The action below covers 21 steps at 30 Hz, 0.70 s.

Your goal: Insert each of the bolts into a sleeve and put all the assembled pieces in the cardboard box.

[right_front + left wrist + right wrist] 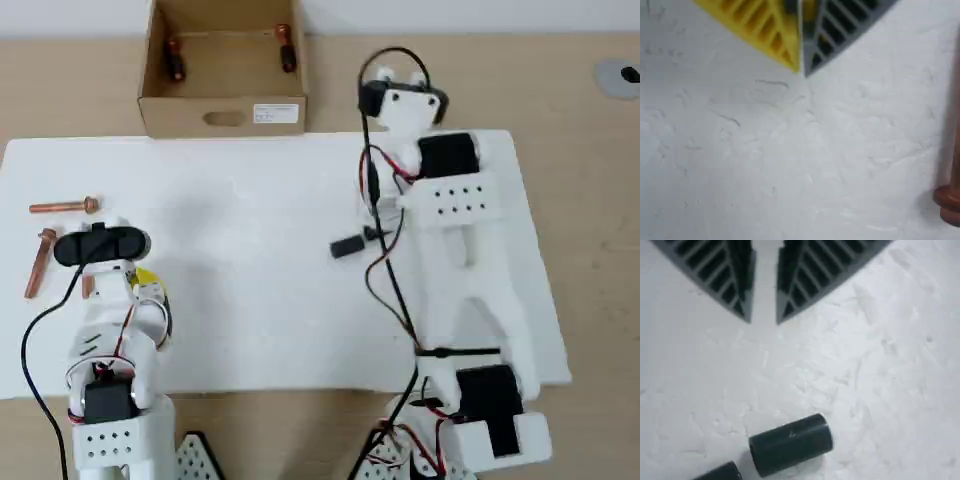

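Two copper bolts (62,206) (40,262) lie at the left edge of the white mat (250,300). My left gripper (801,71) hovers just above the mat beside them, its yellow and grey fingers shut tip to tip on nothing. A bolt head (947,200) lies off to one side of it. My right gripper (762,320) hangs over the mat with a narrow gap between its dark fingers. A black sleeve (790,444) lies a short way ahead of it, with a second sleeve (720,472) beside. The black sleeve (348,246) lies mid-mat.
The cardboard box (222,115) stands past the mat's far edge and holds two bolt-and-sleeve pieces (175,60) (286,47). The right arm (450,190) stretches over the mat's right side. Bare mat spreads between the arms.
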Motion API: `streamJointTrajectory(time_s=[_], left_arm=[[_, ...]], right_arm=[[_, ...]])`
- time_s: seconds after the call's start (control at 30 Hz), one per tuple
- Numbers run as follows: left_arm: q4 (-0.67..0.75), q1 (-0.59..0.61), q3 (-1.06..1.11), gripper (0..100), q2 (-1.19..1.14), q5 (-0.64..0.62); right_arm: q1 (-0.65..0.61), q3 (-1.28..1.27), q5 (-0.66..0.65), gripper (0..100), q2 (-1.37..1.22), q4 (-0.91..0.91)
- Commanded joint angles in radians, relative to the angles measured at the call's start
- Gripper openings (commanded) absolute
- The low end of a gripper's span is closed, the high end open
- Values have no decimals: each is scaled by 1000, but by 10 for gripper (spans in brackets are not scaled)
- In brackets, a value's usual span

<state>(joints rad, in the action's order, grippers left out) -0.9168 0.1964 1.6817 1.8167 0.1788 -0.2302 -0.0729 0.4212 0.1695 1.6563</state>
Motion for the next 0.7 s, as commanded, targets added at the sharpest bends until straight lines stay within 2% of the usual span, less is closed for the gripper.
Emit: streamJointTrajectory(time_s=[0.0, 0.2, 0.53, 0.67], left_arm=[[0, 2, 11, 3, 7, 6], [0, 0, 11, 3, 7, 6], [-3, 0, 11, 3, 7, 6], [-3, 0, 11, 3, 7, 6]], right_arm=[[10, -42, 92, 46, -1, -29], [10, -16, 175, 48, -179, -31], [42, 245, 180, 52, -398, 8], [42, 315, 180, 135, -455, 32]])
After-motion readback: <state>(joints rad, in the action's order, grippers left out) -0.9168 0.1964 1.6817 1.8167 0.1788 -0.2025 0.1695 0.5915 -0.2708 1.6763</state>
